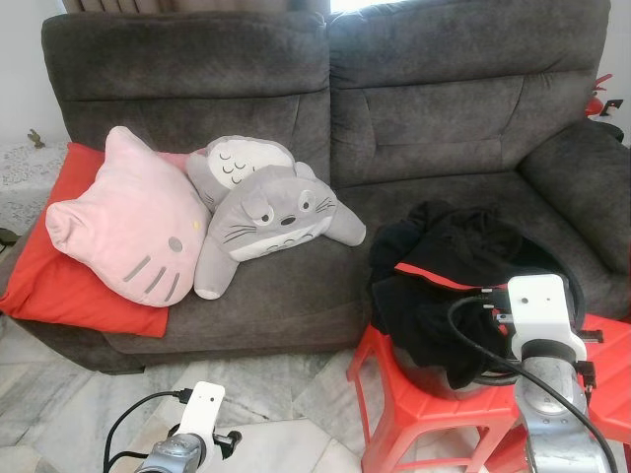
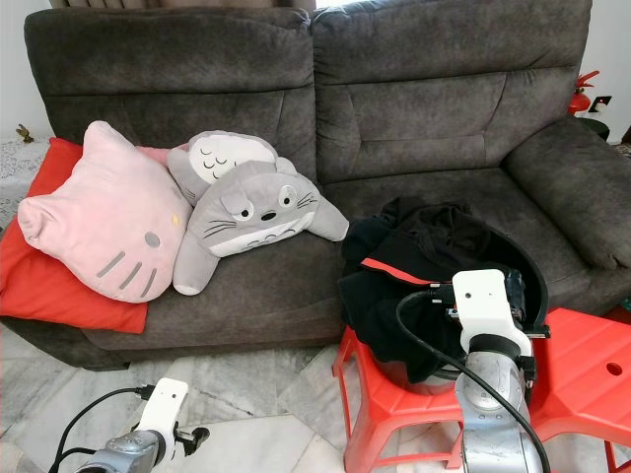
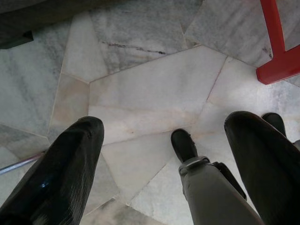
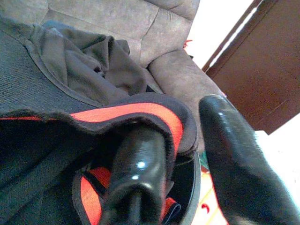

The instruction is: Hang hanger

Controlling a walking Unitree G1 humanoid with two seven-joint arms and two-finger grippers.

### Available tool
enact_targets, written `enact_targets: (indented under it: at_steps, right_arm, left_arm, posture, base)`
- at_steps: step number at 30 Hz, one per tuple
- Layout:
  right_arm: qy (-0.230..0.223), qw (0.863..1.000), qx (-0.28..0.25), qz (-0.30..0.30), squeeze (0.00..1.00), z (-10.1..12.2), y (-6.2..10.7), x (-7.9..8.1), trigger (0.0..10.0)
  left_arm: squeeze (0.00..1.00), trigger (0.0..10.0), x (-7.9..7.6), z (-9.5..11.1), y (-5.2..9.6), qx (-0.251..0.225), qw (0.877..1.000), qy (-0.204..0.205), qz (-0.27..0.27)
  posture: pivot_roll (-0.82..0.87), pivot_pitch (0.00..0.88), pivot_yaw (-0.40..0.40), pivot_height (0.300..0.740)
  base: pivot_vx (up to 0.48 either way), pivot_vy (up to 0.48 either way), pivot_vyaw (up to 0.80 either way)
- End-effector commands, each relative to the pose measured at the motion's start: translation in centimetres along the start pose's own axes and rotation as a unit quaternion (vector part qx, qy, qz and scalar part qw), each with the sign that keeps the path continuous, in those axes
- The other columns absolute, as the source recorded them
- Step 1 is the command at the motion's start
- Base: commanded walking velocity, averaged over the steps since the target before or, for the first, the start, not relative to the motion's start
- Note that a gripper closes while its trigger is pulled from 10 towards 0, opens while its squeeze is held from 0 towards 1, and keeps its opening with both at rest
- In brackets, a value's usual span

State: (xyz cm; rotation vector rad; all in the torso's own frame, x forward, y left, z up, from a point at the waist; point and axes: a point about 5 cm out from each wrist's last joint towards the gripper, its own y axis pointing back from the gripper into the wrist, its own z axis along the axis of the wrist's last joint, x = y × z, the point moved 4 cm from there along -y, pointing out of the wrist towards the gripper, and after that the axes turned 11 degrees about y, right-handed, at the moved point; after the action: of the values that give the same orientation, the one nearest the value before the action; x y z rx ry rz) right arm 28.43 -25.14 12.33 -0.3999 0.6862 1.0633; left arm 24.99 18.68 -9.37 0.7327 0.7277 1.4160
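Hanger can't be made out; probably buried in black-and-red garment (image 1: 444, 271) heaped on red stool (image 1: 394, 394), lower right. Right tool (image 4: 187, 159): fingers apart, one poked under garment's red-trimmed edge. Left tool (image 3: 164, 154) apart over floor (image 3: 150, 84), idle. Nothing hung yet.

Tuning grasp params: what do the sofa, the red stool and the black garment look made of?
Sofa: dark grey plush fabric, matte, mottled nap, likely microfibre or chenille. Red stool: glossy moulded plastic, by its sheen and ribbed legs. Black garment: soft knit fabric with red trim, visibly limp and folded; right gripper is at its trim.
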Motion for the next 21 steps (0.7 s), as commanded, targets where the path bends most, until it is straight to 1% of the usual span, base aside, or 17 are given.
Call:
enact_targets:
  at_steps: [1, 4, 5, 6, 7, 10, 11, 15, 16, 17, 18, 20, 21]
  right_arm:
    - [0.000, 1.000, -0.008, -0.006, 0.00, 0.4, -0.2, -0.2, 0.0]
    - [0.010, 0.999, -0.033, -0.015, 0.00, 1.3, -0.4, -0.7, 0.0]
    - [0.010, 0.999, -0.033, -0.015, 0.00, 1.3, -0.4, -0.7, 0.0]
    - [0.024, 0.998, -0.057, -0.026, 0.00, 2.4, -0.6, -1.4, 0.0]
    - [0.028, 0.997, -0.068, -0.031, 0.00, 2.9, -0.6, -1.7, 0.0]
    - [0.027, 0.996, -0.080, -0.034, 0.00, 3.6, -0.9, -2.0, 0.0]
    - [0.026, 0.995, -0.096, -0.029, 0.00, 4.4, -1.1, -2.1, 0.0]
    - [0.036, 0.990, -0.136, -0.004, 0.00, 5.9, -1.1, -1.7, 0.0]
    - [0.034, 0.988, -0.153, 0.010, 0.00, 6.5, -1.1, -1.4, 0.0]
    - [0.034, 0.988, -0.153, 0.010, 0.00, 6.5, -1.1, -1.4, 0.0]
    - [0.031, 0.984, -0.171, 0.030, 0.00, 7.2, -0.9, -1.0, 0.0]
    - [0.030, 0.983, -0.177, 0.037, 0.00, 7.5, -0.9, -0.9, 0.0]
    - [0.036, 0.979, -0.192, 0.059, 0.00, 8.0, -0.7, -0.3, 0.0]
  left_arm:
    - [0.00, 10.0, 0.3, -0.2, 0.0, 0.004, 1.000, -0.006, 0.005]
    - [0.00, 10.0, 0.4, -0.2, 0.0, 0.005, 1.000, -0.007, 0.005]
    - [0.00, 10.0, 0.4, -0.2, 0.0, 0.005, 1.000, -0.007, 0.005]
    - [0.00, 10.0, 0.4, -0.2, 0.0, 0.005, 1.000, -0.007, 0.006]
    - [0.00, 10.0, 0.4, -0.2, 0.0, 0.005, 1.000, -0.007, 0.006]
    - [0.00, 10.0, 0.4, -0.2, 0.0, 0.005, 1.000, -0.008, 0.006]
    - [0.00, 10.0, 0.4, -0.2, 0.0, 0.005, 1.000, -0.008, 0.006]
    - [0.00, 10.0, 0.4, -0.2, 0.0, 0.005, 1.000, -0.007, 0.006]
    - [0.00, 10.0, 0.4, -0.2, 0.0, 0.005, 1.000, -0.007, 0.006]
    - [0.00, 10.0, 0.4, -0.2, 0.0, 0.005, 1.000, -0.007, 0.006]
    - [0.00, 10.0, 0.4, -0.2, 0.0, 0.005, 1.000, -0.007, 0.006]
    - [0.00, 10.0, 0.4, -0.2, 0.0, 0.005, 1.000, -0.007, 0.006]
    - [0.00, 10.0, 0.4, -0.2, 0.0, 0.005, 1.000, -0.007, 0.006]
  posture:
    - [-0.24, 0.000, 0.051, 0.740]
    - [-0.23, 0.000, 0.050, 0.740]
    - [-0.23, 0.000, 0.050, 0.740]
    - [-0.24, 0.000, 0.053, 0.740]
    - [-0.24, 0.000, 0.053, 0.740]
    - [-0.24, 0.000, 0.053, 0.740]
    - [-0.24, 0.000, 0.053, 0.740]
    - [-0.24, 0.000, 0.053, 0.740]
    - [-0.24, 0.000, 0.053, 0.740]
    - [-0.24, 0.000, 0.053, 0.740]
    - [-0.24, 0.000, 0.053, 0.740]
    - [-0.24, 0.000, 0.053, 0.740]
    - [-0.24, 0.000, 0.054, 0.740]
  base:
    - [0.000, 0.000, 0.00]
    - [0.000, 0.000, 0.00]
    - [0.000, 0.000, 0.00]
    - [0.000, 0.000, 0.00]
    - [0.000, 0.000, 0.00]
    - [0.000, 0.000, 0.00]
    - [0.000, 0.000, 0.00]
    - [0.000, 0.000, 0.00]
    - [0.000, 0.000, 0.00]
    - [0.000, 0.000, 0.00]
    - [0.000, 0.000, 0.00]
    - [0.000, 0.000, 0.00]
    - [0.000, 0.000, 0.00]
